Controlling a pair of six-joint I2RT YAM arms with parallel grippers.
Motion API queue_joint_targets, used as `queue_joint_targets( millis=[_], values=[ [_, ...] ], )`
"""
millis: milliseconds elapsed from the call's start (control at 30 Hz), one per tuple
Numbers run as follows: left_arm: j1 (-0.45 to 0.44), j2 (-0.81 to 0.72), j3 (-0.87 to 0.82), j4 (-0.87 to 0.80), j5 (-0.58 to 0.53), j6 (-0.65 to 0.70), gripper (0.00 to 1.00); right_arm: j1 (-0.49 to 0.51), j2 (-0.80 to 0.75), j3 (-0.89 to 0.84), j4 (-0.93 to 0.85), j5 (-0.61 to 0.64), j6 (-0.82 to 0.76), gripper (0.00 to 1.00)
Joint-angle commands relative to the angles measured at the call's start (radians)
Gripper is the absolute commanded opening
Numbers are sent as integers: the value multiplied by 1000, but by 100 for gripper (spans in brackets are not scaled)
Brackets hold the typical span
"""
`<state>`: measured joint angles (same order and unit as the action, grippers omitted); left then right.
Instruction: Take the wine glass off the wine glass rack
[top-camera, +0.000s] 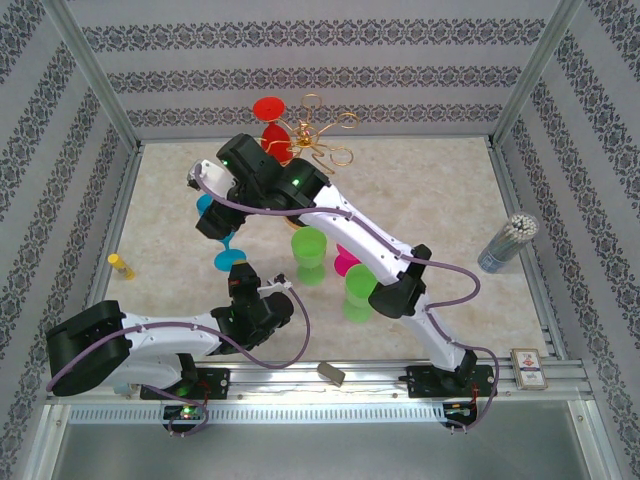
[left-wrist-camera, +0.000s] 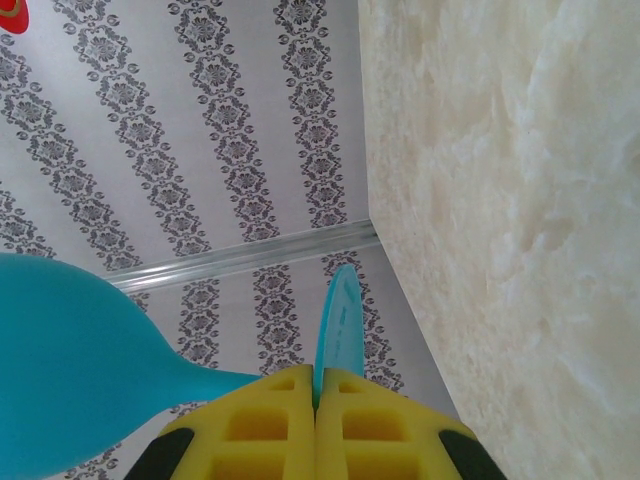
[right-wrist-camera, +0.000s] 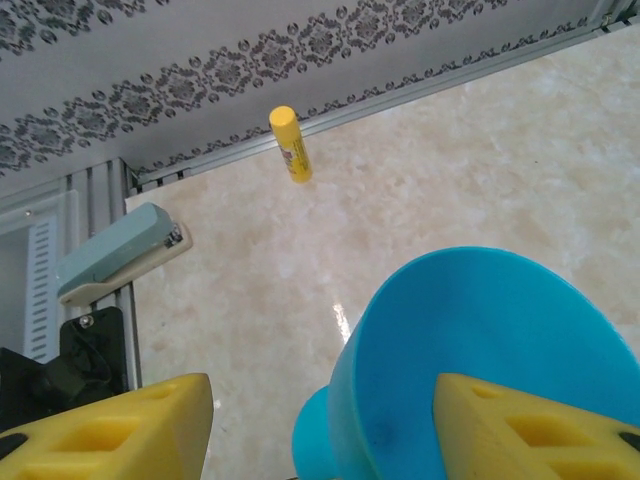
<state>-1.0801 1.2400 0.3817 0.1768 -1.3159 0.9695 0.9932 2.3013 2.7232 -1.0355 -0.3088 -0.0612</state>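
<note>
Marble tabletop (top-camera: 450, 190) lies open right of wine glass rack (top-camera: 315, 135).

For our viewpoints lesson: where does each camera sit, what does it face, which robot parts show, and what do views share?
Top external: above and behind the bases, looking down on the table; left arm, right arm show.
Left wrist: faces the patterned wall; left fingers pinch the foot of the blue wine glass.
Right wrist: looks down at the table; right fingers flank the glass's bowl.
Shared: all three show that glass.
</note>
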Motion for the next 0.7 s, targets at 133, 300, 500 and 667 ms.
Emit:
queue_joint_targets(
  millis=[133, 300, 500, 667],
  values=[
    [-12, 11, -20, 82, -39, 44, 0, 13, 23, 30, -19, 33, -56, 54],
    [-12, 10, -20, 84, -39, 45, 0, 17, 20, 22, -59, 30, -94, 49],
    [-10, 6, -21, 85, -37, 46, 0, 28, 11, 13, -83, 76, -141, 47],
    [-11, 7, -21, 85, -34, 45, 0, 32, 4, 9, -94, 70, -158, 33]
  ],
)
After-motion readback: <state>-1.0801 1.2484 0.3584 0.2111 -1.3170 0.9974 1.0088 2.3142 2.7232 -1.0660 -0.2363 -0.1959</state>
